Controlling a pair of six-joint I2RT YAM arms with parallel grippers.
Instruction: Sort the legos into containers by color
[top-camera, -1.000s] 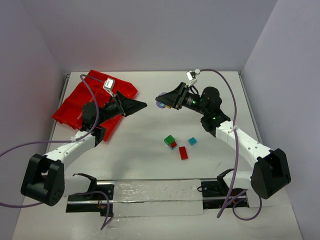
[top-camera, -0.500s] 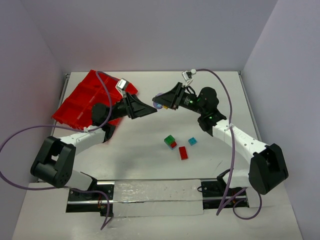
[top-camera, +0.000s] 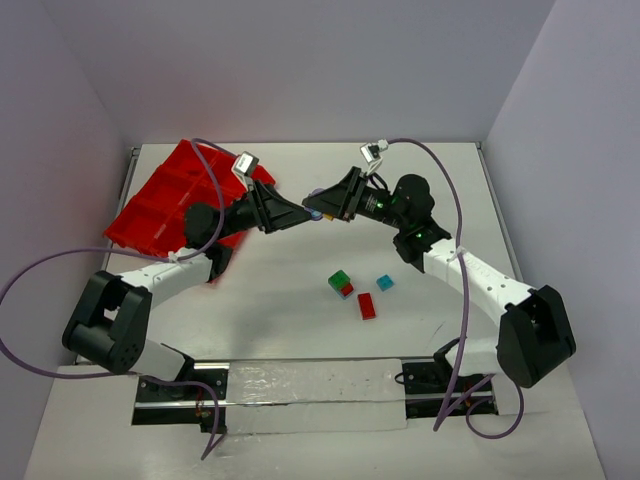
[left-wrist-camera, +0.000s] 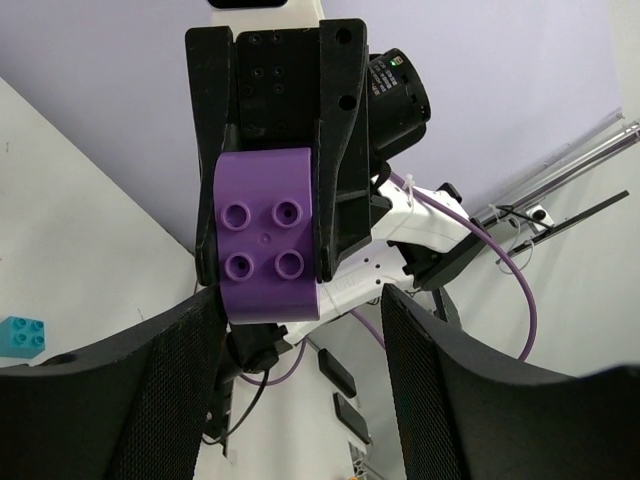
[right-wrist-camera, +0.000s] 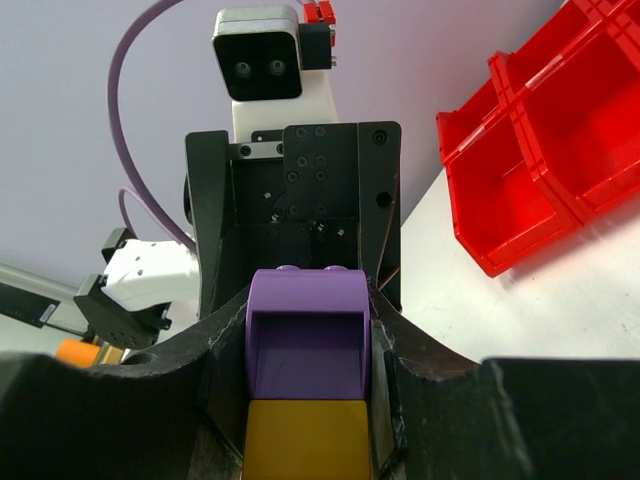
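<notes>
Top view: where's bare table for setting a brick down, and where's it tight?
Free: the table between the red tray and the loose bricks; also the far strip behind both pincers. Crowded: where the left pincer meets the right pincer holding the purple brick.

No text, label, brand, number or sign can be read in any of the three views; even up close in the left wrist view, no lettering is legible on the purple brick (left-wrist-camera: 265, 240).
</notes>
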